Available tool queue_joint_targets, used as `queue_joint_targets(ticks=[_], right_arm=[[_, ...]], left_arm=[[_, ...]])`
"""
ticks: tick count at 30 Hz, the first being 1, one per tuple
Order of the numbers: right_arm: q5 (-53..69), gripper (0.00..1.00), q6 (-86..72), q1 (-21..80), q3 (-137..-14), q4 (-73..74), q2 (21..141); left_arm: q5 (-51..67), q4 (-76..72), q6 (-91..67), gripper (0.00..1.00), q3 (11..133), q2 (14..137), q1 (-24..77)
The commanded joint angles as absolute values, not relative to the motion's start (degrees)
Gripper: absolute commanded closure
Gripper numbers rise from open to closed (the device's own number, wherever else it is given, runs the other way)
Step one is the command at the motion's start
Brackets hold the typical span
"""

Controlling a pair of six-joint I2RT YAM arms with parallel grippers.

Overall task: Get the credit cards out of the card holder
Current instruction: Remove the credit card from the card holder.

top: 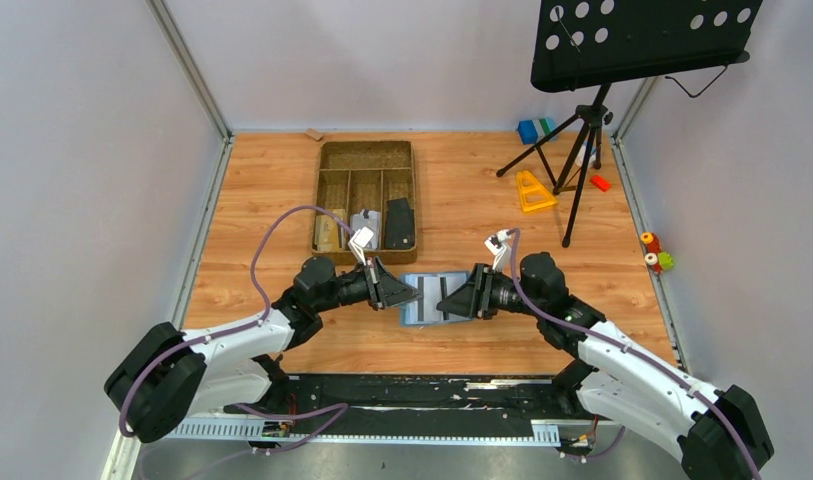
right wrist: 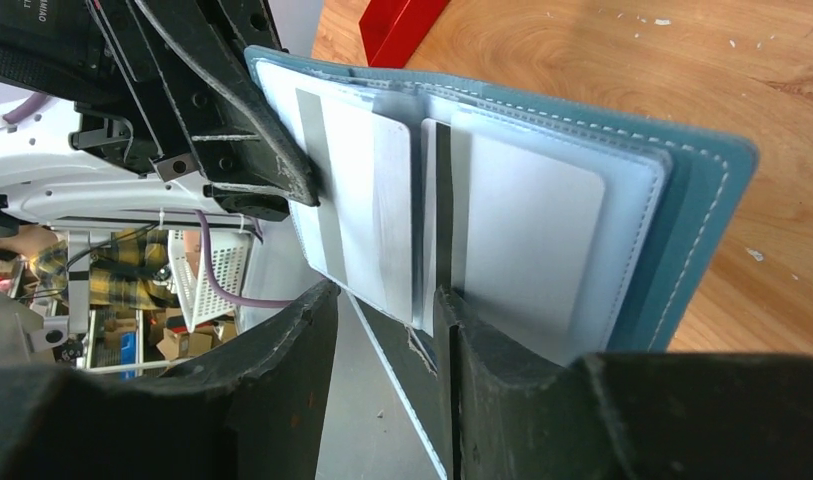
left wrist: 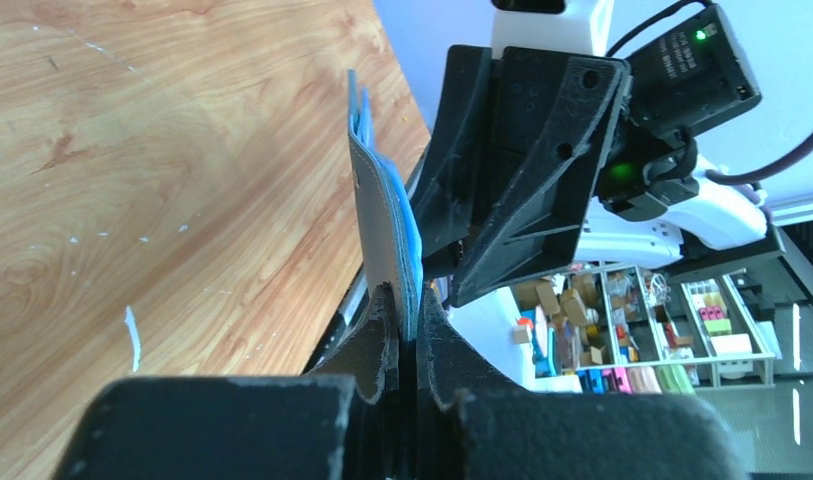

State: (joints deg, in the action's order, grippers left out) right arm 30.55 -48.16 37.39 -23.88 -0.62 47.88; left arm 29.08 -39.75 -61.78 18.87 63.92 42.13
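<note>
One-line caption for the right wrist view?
Left fingers pinch the open card holder; right fingers, apart, straddle a white striped card.

White-and-black arms (top: 232, 345), purple cables (right wrist: 252, 301)

We get bright, even, diffuse light, and shadows on the tabletop (top: 272, 180) are faint and soft. In the wrist views the left claw (left wrist: 407, 300) and right claw (right wrist: 382, 295) loom dark and soft-edged at the bottom. The white cards (right wrist: 527, 230) look slightly washed out. The wallet (right wrist: 697, 200) is crisp, and the shelves (left wrist: 632, 340) behind are blurred.
</note>
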Motion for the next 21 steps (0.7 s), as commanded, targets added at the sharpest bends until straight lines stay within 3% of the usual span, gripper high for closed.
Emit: queue_joint_targets(ticks=[1,13,21], right_arm=[[30.86,0.59,-49.82,36.95,-22.46,-5.01,47.27],[36.67,0.62,-55.56,36.39,-21.78,-18.32,46.92],[36.1,0.85,-59.2,35.89,-19.76,-21.92,44.35]], left_arm=[[32.51,-50.79,-66.09,1.0,18.87,62.98,42.06],[33.99,-57.94,-69.69,1.0,18.21,64.63,42.01],[33.34,-59.71,-70.51,1.0,17.59,64.33,42.01]])
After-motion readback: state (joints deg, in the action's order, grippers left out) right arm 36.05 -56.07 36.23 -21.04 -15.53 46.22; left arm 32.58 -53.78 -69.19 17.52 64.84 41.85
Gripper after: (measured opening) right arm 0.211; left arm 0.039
